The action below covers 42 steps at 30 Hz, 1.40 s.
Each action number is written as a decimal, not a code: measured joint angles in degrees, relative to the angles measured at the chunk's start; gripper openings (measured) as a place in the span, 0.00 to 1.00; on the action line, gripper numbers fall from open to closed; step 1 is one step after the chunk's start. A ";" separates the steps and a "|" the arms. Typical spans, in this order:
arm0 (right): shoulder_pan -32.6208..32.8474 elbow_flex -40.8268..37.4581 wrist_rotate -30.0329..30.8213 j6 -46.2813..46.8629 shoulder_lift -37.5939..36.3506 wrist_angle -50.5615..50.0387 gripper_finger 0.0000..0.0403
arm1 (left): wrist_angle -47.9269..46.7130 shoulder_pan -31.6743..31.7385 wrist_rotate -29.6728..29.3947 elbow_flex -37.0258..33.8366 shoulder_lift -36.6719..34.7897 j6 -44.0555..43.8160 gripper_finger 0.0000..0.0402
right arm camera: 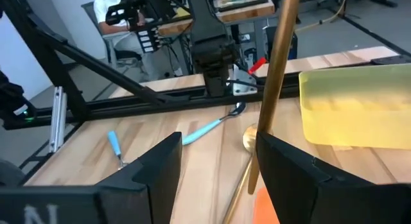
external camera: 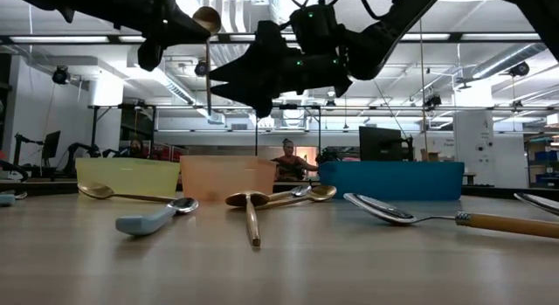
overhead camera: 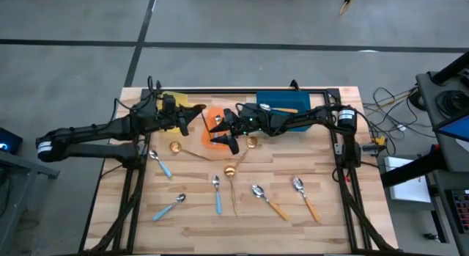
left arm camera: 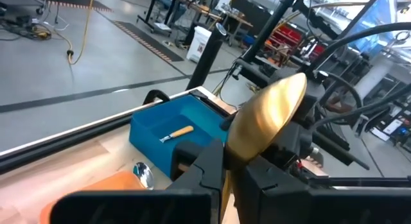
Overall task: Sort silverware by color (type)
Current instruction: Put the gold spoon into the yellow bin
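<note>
My left gripper [overhead camera: 185, 118] hovers between the yellow bin [overhead camera: 170, 102] and the orange bin [overhead camera: 212, 115], shut on a thin gold spoon [external camera: 208, 69]. Its bowl [left arm camera: 266, 118] is at the top and its handle [right arm camera: 276, 76] hangs straight down. My right gripper [overhead camera: 220, 131] is open above the orange bin and faces the left one; the hanging handle stands between its fingers [right arm camera: 292, 169], close to one of them. Several blue-handled [overhead camera: 160, 163], gold [overhead camera: 231, 175] and orange-handled [overhead camera: 306, 197] spoons lie flat on the table. My left gripper pinches the gold spoon between its two fingers [left arm camera: 205, 166] at the neck just below the bowl [left arm camera: 241, 150]. The spoon is lifted clear and upright, bowl above the fingers, handle hanging below them. My right gripper: I cannot tell whether a finger touches the handle [right arm camera: 260, 166].
The blue bin [overhead camera: 282, 109] at the far edge holds an orange-handled spoon [left arm camera: 176, 133]. A black frame [overhead camera: 249, 91] runs along the far edge behind the three bins. There is bare wood near the front edge [overhead camera: 242, 238]. A person [external camera: 286, 161] sits far behind the table.
</note>
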 joint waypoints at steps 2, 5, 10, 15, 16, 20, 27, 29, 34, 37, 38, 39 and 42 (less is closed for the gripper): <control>0.02 0.59 0.04 -0.25 0.64 0.00 0.48 | 0.15 0.00 -0.02 0.00 -0.02 0.06 0.00; 0.07 0.67 2.74 -1.23 0.74 -0.32 0.47 | 0.19 0.00 -0.07 0.00 0.00 0.35 0.00; 0.34 0.18 8.25 -4.85 0.39 -1.43 0.44 | 0.95 -0.04 0.22 -0.22 0.00 0.04 0.00; 0.49 0.33 9.48 -5.44 0.47 -1.43 0.42 | 2.47 -0.04 0.17 -0.84 0.41 -0.82 0.00; 0.49 0.33 9.48 -5.50 0.49 -1.42 0.42 | 3.49 -0.12 0.17 -1.03 0.60 -1.05 0.00; 0.83 0.33 9.48 -6.01 0.50 -1.41 0.41 | 6.83 -0.22 0.13 -1.94 1.63 -1.23 0.00; 1.26 0.33 9.48 -5.81 0.43 -1.41 0.38 | 7.94 -0.22 0.11 -2.05 2.54 -1.21 0.00; 1.19 0.33 9.50 -5.66 0.43 -1.41 0.32 | 7.95 -0.22 0.10 -2.05 2.53 -1.20 0.00; 1.24 0.33 9.55 -5.35 0.36 -1.67 0.07 | 7.99 -0.22 0.31 -2.05 2.58 -0.61 0.00; 1.21 0.33 9.48 -4.82 0.35 -1.81 0.05 | 8.34 -0.29 0.32 -2.05 2.73 -0.16 0.01; 1.21 0.33 9.59 -4.52 0.32 -1.86 0.04 | 8.32 -0.26 0.36 -2.05 2.73 -0.31 0.01; 1.21 0.33 9.63 -4.52 0.30 -1.85 0.04 | 8.30 -0.29 0.39 -2.05 2.73 -0.55 0.02; 1.21 0.33 9.61 -4.56 0.18 -1.93 0.04 | 8.29 -0.28 0.35 -2.05 2.73 -1.41 0.07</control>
